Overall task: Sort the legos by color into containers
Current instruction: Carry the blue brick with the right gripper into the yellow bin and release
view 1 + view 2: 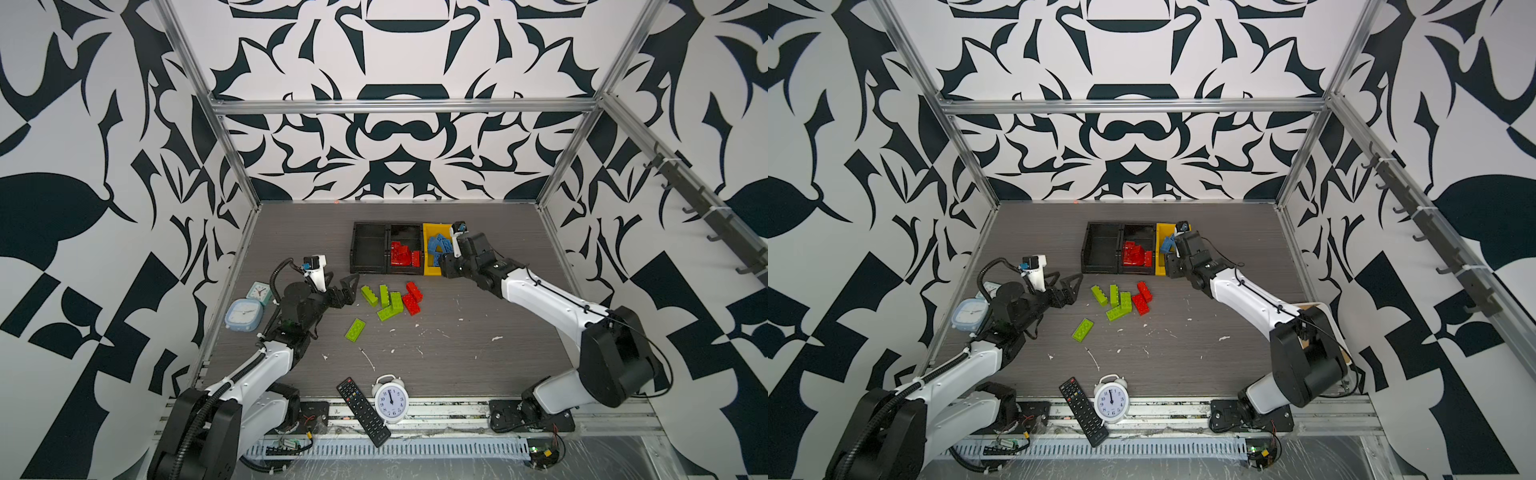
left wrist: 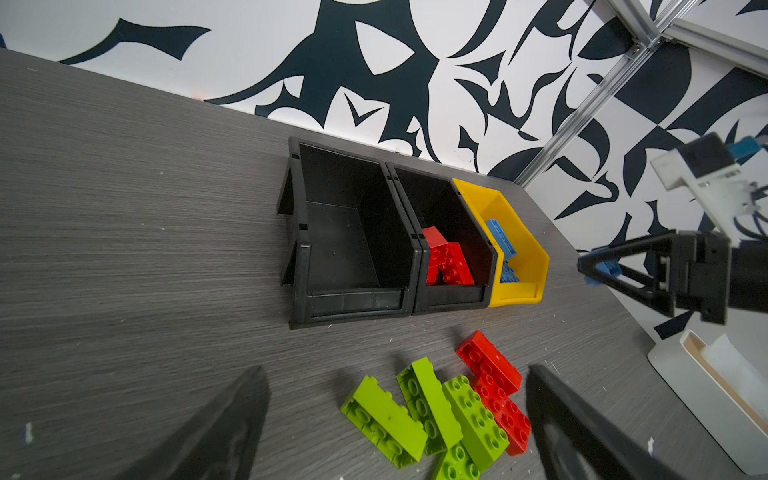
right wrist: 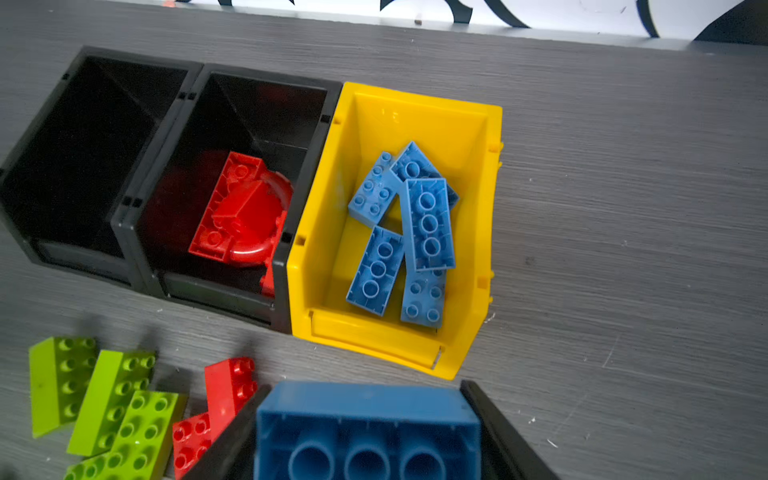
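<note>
- A blue brick [image 3: 368, 428], clamped in my right claw [image 3: 365, 388], near the yellow bin [image 3: 473, 216].
- My left claw [image 1: 345, 279] gapes apart beside loose green bricks [image 1: 395, 302].

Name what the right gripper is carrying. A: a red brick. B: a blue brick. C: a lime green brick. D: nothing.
B: in the right wrist view the right gripper is closed on a blue brick, just in front of the yellow bin.
</note>
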